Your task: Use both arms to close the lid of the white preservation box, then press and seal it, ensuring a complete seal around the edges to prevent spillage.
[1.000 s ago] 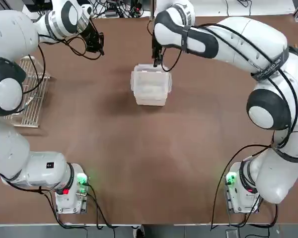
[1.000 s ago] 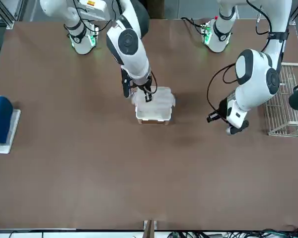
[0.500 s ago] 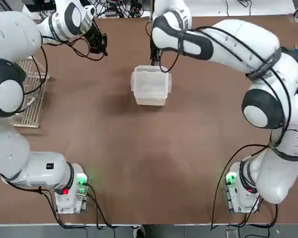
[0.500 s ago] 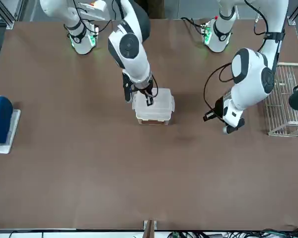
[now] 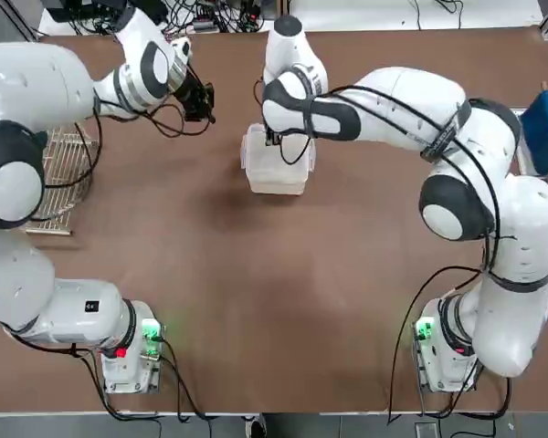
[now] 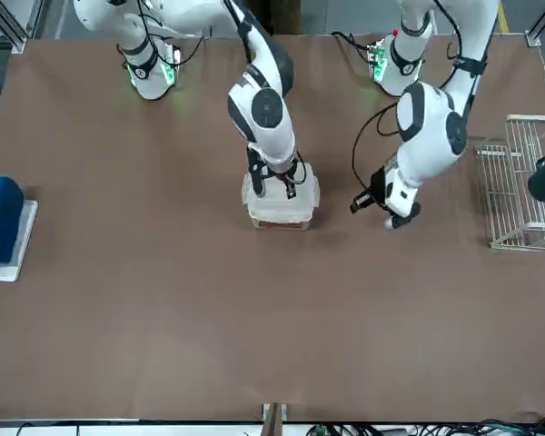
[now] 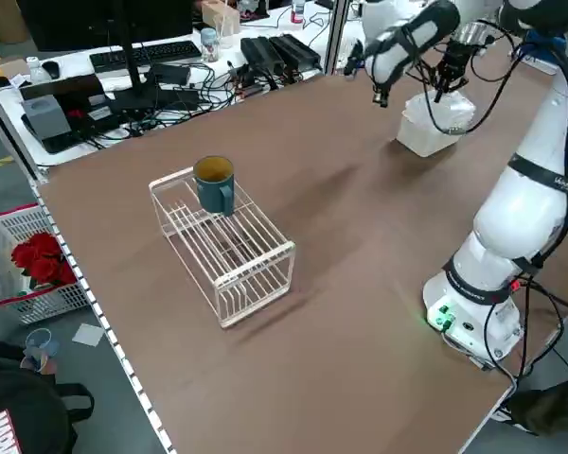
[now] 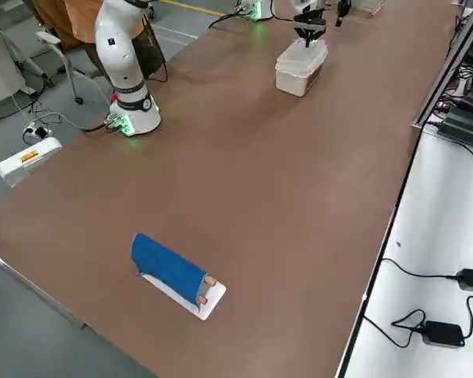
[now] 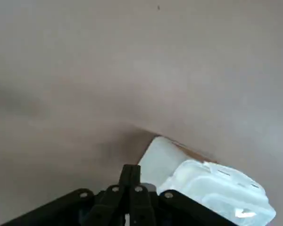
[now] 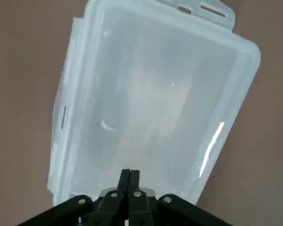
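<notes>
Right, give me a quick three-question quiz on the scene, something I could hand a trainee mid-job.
1. True or false: the mug stands on the wire rack.
2. Multiple choice: which gripper is over the lid? A) left B) right C) both
3. Fill in the blank: the fingers of the right gripper are ____, with nothing between them.

Key: 1. true; 2. B; 3. shut
</notes>
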You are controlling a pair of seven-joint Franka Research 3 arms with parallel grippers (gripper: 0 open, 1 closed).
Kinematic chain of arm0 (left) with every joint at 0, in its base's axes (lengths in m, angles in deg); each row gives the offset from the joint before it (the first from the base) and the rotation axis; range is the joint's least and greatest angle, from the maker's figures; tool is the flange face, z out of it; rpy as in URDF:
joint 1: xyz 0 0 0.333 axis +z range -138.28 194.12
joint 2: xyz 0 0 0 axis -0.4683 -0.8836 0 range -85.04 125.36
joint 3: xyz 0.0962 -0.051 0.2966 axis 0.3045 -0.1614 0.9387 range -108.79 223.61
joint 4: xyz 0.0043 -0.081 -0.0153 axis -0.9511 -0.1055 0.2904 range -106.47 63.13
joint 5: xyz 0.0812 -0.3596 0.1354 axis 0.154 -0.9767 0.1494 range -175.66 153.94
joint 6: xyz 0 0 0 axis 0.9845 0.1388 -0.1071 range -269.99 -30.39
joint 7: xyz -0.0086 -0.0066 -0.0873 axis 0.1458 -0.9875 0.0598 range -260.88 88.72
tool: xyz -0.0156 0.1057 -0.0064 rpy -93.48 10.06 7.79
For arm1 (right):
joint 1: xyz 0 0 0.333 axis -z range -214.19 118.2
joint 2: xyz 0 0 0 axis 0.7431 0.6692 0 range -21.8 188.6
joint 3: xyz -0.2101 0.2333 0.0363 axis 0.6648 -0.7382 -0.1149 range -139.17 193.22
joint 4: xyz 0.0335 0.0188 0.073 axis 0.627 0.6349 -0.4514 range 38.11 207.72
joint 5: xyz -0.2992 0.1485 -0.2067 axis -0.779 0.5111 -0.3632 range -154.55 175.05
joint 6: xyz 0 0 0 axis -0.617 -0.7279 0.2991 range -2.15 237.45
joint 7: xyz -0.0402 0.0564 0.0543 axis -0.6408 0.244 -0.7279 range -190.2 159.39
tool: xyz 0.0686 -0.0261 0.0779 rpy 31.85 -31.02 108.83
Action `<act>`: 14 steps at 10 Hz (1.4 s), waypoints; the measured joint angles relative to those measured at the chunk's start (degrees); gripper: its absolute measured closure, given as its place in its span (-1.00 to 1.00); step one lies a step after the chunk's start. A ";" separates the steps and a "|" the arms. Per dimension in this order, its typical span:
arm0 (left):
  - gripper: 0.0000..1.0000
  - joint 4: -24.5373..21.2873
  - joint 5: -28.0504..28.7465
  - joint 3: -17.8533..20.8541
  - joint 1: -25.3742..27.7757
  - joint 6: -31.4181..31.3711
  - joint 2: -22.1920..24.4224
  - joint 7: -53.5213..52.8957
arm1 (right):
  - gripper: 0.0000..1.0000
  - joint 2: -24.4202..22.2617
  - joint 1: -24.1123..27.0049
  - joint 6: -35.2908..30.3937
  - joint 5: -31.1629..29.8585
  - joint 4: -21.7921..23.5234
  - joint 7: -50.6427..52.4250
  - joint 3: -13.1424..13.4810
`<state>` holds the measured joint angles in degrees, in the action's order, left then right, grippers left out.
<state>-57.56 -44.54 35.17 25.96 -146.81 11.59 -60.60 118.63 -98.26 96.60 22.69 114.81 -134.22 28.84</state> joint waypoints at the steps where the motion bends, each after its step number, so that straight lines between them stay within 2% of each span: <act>1: 0.98 -0.37 -0.81 -0.11 -1.21 -0.67 -0.83 0.86 | 0.93 0.04 0.05 0.02 -0.27 0.00 0.00 0.07; 5: 0.98 -1.20 -5.22 -0.19 -5.63 -4.95 -5.18 3.95 | 0.93 0.98 0.17 0.29 -2.41 -0.06 0.01 0.19; 7: 0.98 -1.18 -5.63 -0.19 -6.33 -6.38 -6.85 3.99 | 0.93 1.15 0.17 0.57 -2.84 -0.20 0.01 0.16; 10: 0.98 -1.07 -5.85 -0.20 -7.31 -7.05 -6.97 5.20 | 0.93 1.17 0.17 0.64 -3.09 -0.20 0.01 0.11; 14: 0.98 -1.12 -6.04 -0.21 -10.46 -11.55 -9.11 7.38 | 0.93 1.17 0.16 0.66 -3.44 -0.19 0.01 0.03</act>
<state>-58.68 -50.58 34.96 15.50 -158.35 2.49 -53.22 119.80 -98.10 97.27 19.24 114.63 -134.21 28.87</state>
